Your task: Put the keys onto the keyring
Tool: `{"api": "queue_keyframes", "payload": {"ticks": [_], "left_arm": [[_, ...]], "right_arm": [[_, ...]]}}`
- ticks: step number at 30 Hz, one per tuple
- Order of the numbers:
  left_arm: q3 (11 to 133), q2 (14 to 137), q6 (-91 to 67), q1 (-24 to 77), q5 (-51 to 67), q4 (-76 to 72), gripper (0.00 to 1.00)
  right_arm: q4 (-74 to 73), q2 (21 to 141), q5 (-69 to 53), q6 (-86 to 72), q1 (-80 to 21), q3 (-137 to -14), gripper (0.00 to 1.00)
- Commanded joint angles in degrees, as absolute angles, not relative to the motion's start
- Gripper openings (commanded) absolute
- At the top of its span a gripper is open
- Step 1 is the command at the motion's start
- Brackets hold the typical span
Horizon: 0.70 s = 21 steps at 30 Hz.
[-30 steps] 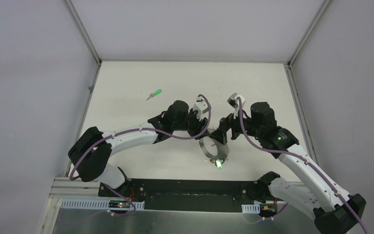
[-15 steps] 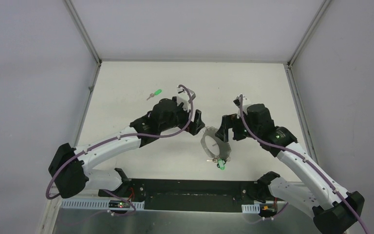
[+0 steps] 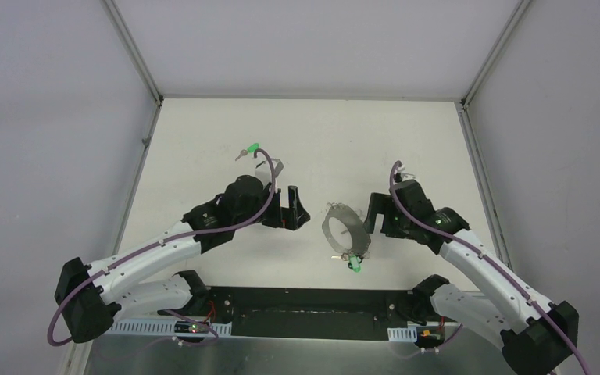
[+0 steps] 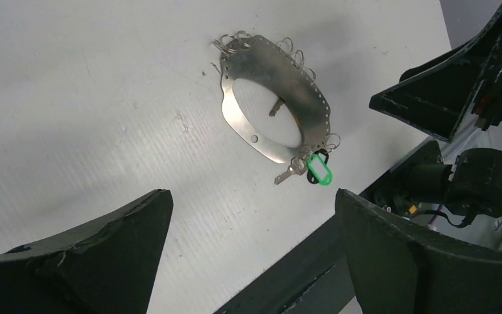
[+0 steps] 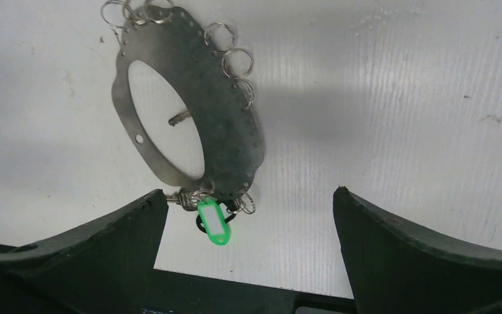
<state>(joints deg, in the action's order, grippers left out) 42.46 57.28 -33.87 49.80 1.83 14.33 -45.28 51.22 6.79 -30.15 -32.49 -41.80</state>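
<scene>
The keyring (image 3: 363, 236) is lying flat on the tabletop (image 3: 203, 125), between the left claw (image 3: 295, 209) and the right claw (image 3: 373, 215), touching neither. A loose key (image 3: 247, 150) is lying behind the left claw, well apart.

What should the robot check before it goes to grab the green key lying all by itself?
1. Left tool open and empty: ok.
2. Right tool open and empty: ok.
3. Keyring lying flat, touched by neither tool: ok.
4. Loose green key in view, nothing covering it: ok.
5. Key inside keyring's hole hooked on: cannot tell.
</scene>
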Motion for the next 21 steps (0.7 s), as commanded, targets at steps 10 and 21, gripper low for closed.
{"api": "queue_keyframes", "payload": {"ticks": [10, 21], "left_arm": [[53.6, 76.2, -36.2, 44.0, 13.6, 9.7, 0.99], [39.7, 92.6, -50.3, 41.0, 26.3, -23.5, 0.95]], "right_arm": [[-36.7, 64.1, -5.5, -32.7, -30.5, -40.3, 1.0], [-31.9, 84.1, -16.8, -30.2, -29.6, -47.7, 0.98]]}}
